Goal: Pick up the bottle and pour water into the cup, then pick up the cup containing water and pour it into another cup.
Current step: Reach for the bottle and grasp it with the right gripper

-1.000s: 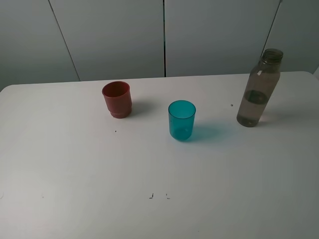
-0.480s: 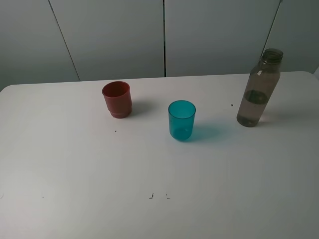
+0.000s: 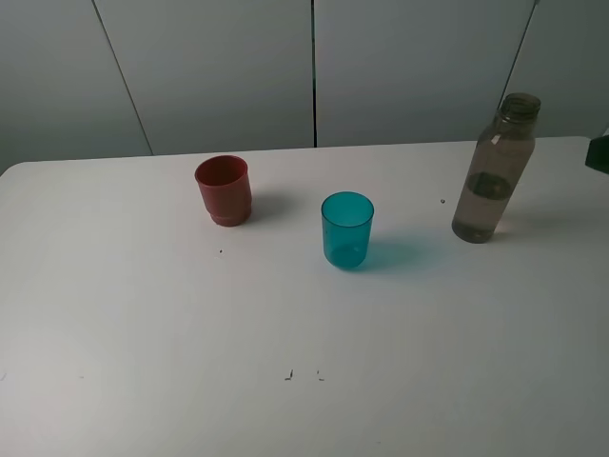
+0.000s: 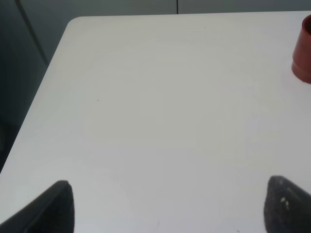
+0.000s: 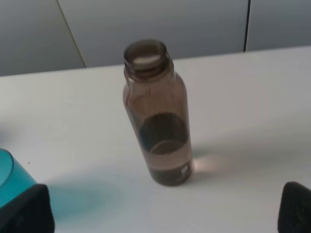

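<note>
Exterior high view: the bottle (image 3: 493,171) stands upright at the counter's (image 3: 190,333) far right, the teal cup (image 3: 346,230) mid-counter, the red cup (image 3: 225,190) further left, all well apart. The left claw (image 4: 172,204) and right claw (image 5: 160,208) gape wide, empty.

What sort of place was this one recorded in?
Most likely a lab or test bench rather than a home: a bare white table, plain grey wall panels behind it, and only a bottle, a teal cup and a red cup set out.
</note>
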`<state>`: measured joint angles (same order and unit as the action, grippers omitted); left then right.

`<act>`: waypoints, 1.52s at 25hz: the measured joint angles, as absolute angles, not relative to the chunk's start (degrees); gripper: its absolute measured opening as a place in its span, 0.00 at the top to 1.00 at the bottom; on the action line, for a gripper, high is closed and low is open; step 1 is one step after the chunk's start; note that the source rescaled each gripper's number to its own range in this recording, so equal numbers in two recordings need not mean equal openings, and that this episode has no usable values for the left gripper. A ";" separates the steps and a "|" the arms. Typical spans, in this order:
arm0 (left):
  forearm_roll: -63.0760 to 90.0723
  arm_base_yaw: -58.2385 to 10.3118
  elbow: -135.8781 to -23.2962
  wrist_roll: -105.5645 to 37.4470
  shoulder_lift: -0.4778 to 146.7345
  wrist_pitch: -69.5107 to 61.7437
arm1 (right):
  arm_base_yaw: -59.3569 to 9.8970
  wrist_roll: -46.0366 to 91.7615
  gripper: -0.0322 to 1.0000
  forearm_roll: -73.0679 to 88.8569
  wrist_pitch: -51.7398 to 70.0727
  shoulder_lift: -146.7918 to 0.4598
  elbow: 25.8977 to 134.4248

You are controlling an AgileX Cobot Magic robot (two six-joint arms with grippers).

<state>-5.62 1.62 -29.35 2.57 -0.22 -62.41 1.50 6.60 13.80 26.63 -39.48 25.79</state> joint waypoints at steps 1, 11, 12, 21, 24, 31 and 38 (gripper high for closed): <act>-5.62 1.62 -29.35 2.57 -0.22 -62.41 | 1.37 6.60 0.00 14.08 25.79 -40.77 24.73; -5.62 1.62 -29.35 2.57 -0.22 -62.41 | -12.42 7.05 0.00 14.12 -4.61 -53.43 13.02; -5.62 1.62 -29.35 2.57 -0.22 -62.41 | -12.69 7.05 0.00 14.00 -6.48 -54.92 12.67; -5.62 1.62 -29.35 2.57 -0.22 -62.41 | -12.66 7.14 0.00 12.41 -19.99 -69.42 12.11; -5.62 1.62 -29.35 2.57 -0.22 -62.41 | -12.66 7.14 0.00 12.41 -26.03 -74.63 12.11; -5.62 1.62 -29.35 2.57 -0.22 -62.41 | -12.66 7.14 0.00 12.40 -41.23 -87.05 12.11; -5.62 1.62 -29.35 2.57 -0.22 -62.41 | -12.66 6.52 0.00 12.64 -44.34 -96.97 13.86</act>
<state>-5.62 1.62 -29.35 2.57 -0.22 -62.41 -12.66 6.52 12.64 -44.34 -96.97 13.86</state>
